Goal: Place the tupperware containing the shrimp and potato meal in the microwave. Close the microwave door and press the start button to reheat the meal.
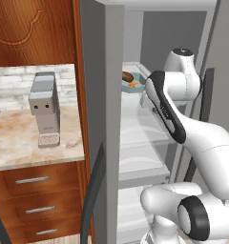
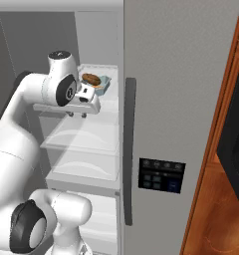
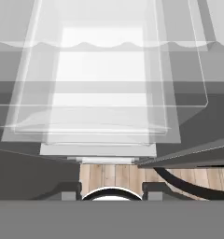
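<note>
Arm is reaching into the open fridge (image 2: pixel 181 99); the tupperware (image 1: pixel 133 84) with the shrimp and potato meal (image 2: pixel 91 78) sits on an upper glass shelf (image 2: pixel 84 135), just beyond the gripper (image 2: pixel 86 97), which points down over the stacked clear shelves. The fingers are apart, and nothing looks held. Fridge door with dark handle (image 2: pixel 130 149) stands right of the arm, coffee machine (image 1: pixel 45 108) on the marble counter (image 1: pixel 21 147) left of the fridge, the microwave (image 2: pixel 233 144) at the far right edge.
</note>
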